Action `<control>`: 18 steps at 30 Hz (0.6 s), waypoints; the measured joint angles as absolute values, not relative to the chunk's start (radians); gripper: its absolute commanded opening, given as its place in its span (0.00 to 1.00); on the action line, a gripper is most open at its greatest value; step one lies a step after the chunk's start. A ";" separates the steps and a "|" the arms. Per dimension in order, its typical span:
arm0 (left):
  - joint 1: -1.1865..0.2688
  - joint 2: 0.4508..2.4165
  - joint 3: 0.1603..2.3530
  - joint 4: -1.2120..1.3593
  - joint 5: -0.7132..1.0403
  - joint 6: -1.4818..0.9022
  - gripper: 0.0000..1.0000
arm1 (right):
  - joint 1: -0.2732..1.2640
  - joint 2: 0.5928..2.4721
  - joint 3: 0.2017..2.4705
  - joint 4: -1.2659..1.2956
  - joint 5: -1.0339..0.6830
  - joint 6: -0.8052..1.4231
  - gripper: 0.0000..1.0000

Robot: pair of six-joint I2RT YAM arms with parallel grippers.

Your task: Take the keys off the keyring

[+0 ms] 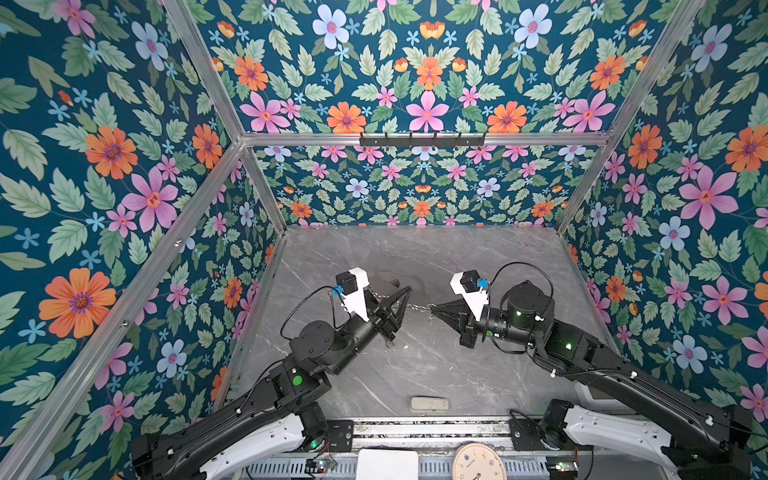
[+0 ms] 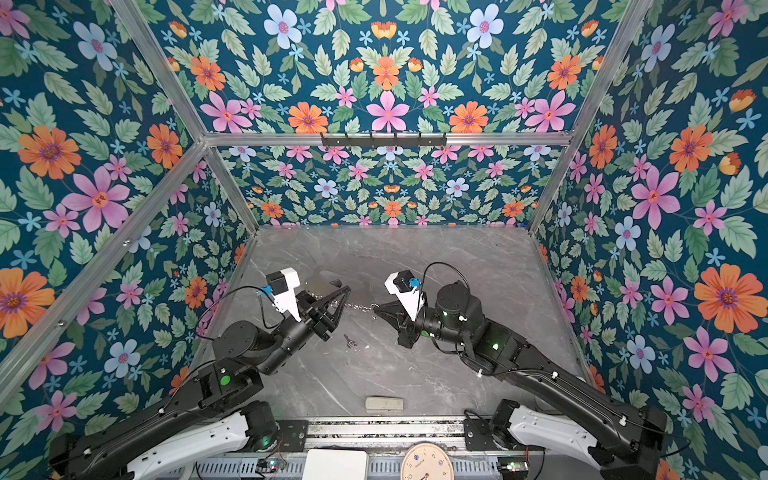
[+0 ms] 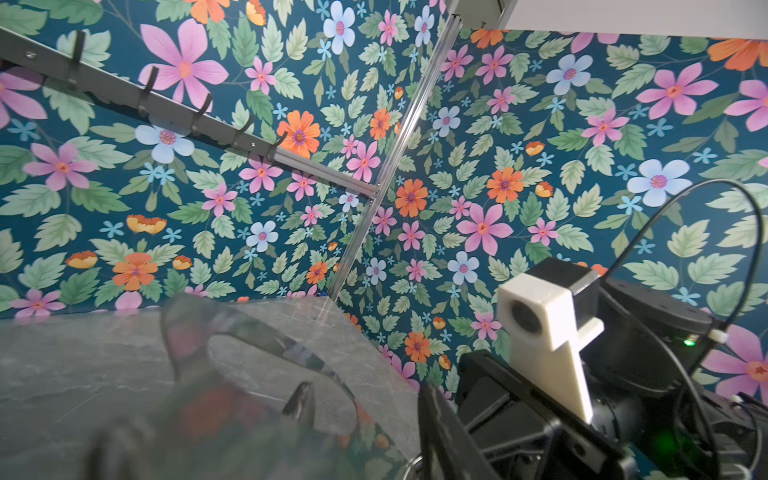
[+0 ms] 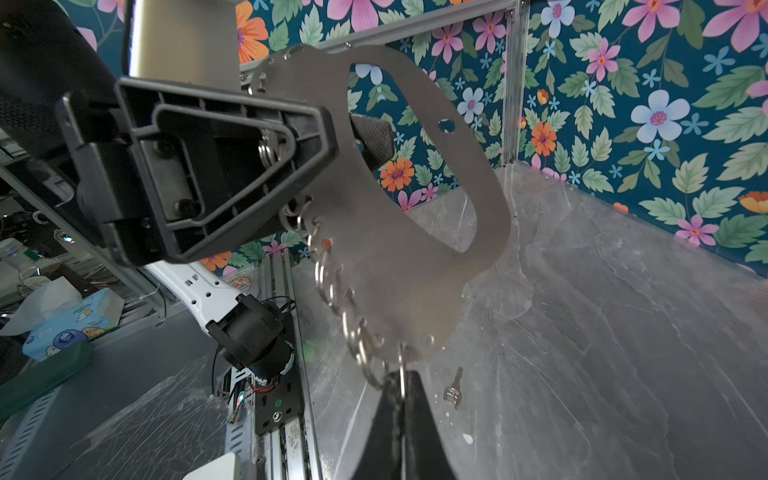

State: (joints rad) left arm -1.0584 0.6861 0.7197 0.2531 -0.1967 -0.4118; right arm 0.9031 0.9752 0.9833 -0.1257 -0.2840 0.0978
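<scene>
Okay: right claw (image 4: 398,388) clenched on the end ring of the keyring (image 2: 360,306), chain (image 4: 332,278) looping from its tips up to the left claw (image 2: 341,287). Left claw released: fingers apart, flat cuff (image 4: 415,249) standing between them, far pad (image 4: 374,133) showing through the cuff's hole. One key (image 4: 454,390) lies loose on the table (image 4: 602,332) below the gap between both claws, touching neither. Second key: can't make it out. Beige block (image 1: 429,404) sits well back from both claws, toward the arm bases.

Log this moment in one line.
right tool: shut on silver link chain | left tool: at flat grey metal cuff, grip unclear | one small silver key: on marble table
</scene>
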 measured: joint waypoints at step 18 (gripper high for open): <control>-1.058 0.595 0.874 -0.176 -0.288 -0.369 0.50 | 0.902 1.000 1.125 -0.430 -0.281 0.023 0.00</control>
